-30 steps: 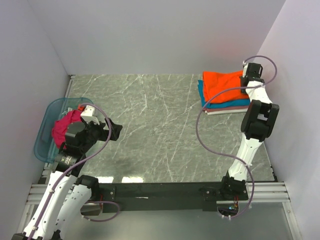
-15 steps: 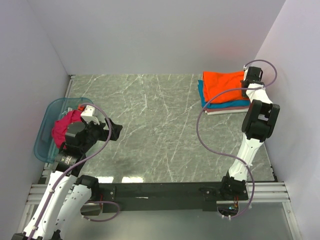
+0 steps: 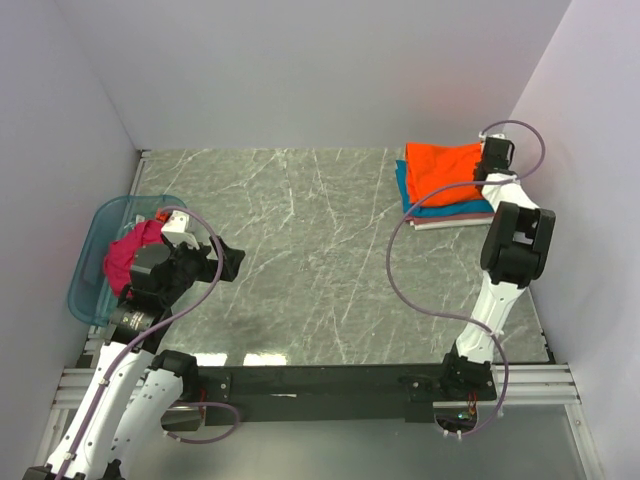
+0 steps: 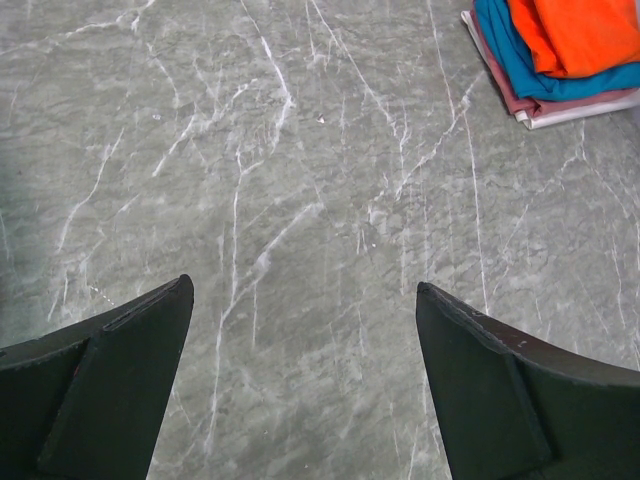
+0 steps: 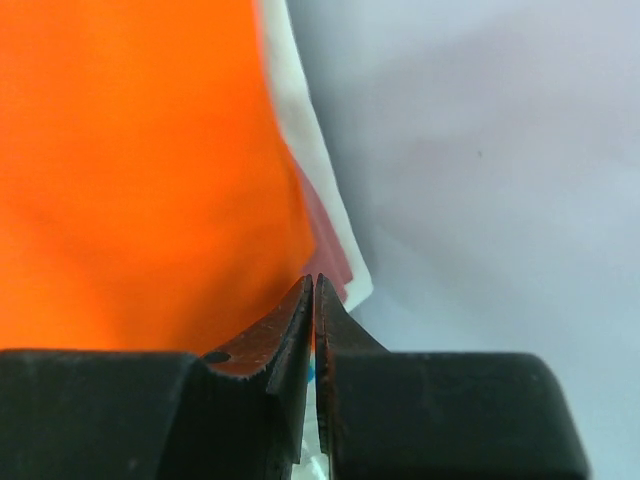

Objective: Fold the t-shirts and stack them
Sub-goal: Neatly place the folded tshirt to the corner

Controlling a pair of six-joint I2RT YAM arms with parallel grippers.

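A folded stack of t-shirts lies at the back right, bright orange [image 3: 445,165] on top of teal [image 3: 450,207]. The left wrist view shows the orange [image 4: 585,35], teal [image 4: 500,40], pink [image 4: 500,95] and white [image 4: 580,110] layers. My right gripper [image 3: 488,168] [image 5: 315,278] hangs shut over the stack's right edge, with the orange t-shirt [image 5: 130,170] just beyond its tips; no cloth shows between the jaws. A magenta t-shirt [image 3: 130,255] lies crumpled in the blue tub [image 3: 100,225]. My left gripper [image 3: 232,265] [image 4: 302,284] is wide open and empty above bare table.
The grey marble table [image 3: 320,260] is walled in by pale panels on three sides; the right wall [image 5: 480,150] stands close beside the stack. The tub sits at the left edge, next to my left arm.
My right wrist has shifted a little toward the front along the stack's right edge, jaws staying shut. The left arm and the t-shirts have not moved.
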